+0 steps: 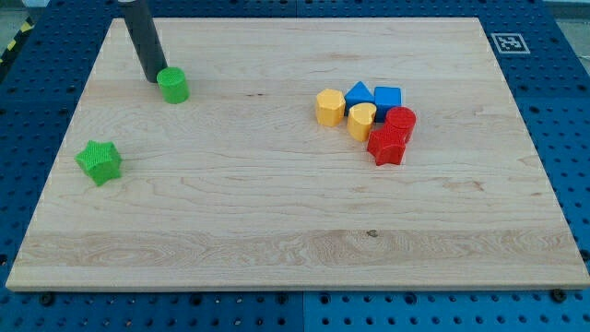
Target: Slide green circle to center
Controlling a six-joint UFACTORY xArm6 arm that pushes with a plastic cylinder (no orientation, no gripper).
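No jaws are fitted; my tip (153, 79), the rod's lower end, is set just at the upper-left edge of the small green circle block (172, 85), a placing judged to suit a push toward the centre of the pale wooden surface (277, 231). The circle lies near the view's top left, well apart from the green star block (99, 161) and the clustered yellow, blue and red blocks (367, 118).

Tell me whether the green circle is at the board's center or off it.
Off center. The green circle sits near the board's top-left corner, my tip right at its left side, far left of the clustered blocks.
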